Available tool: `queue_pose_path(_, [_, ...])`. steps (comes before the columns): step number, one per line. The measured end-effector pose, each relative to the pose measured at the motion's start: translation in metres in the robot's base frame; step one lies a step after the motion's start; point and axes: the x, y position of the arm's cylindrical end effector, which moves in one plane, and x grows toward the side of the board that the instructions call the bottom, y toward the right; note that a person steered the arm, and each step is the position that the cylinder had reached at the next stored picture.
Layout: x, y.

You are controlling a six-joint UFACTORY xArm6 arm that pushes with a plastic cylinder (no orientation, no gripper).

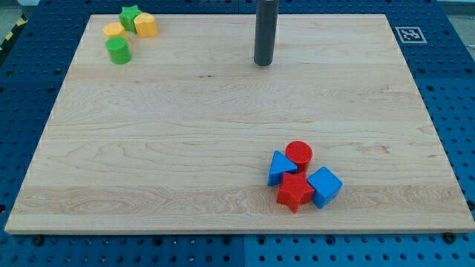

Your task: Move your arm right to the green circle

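Note:
The green circle block [118, 50] stands near the board's top left corner. Just above it lie a yellow block [113, 30], a green star [130, 16] and a yellow hexagon-like block [145, 25], close together. My tip [263, 64] rests on the wooden board near the view's top centre, well to the right of the green circle and touching no block.
A second cluster sits at the lower right: a red circle [299, 153], a blue triangle [280, 167], a red star [295, 192] and a blue cube [324, 186]. A fiducial tag [409, 34] marks the board's top right corner. Blue pegboard surrounds the board [185, 133].

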Motion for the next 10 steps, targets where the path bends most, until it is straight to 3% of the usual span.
queue_pose_path(2, [-0.010, -0.008])
queue_pose_path(5, [-0.127, -0.160])
queue_pose_path(9, [-0.133, -0.198])
queue_pose_path(10, [-0.133, -0.177])
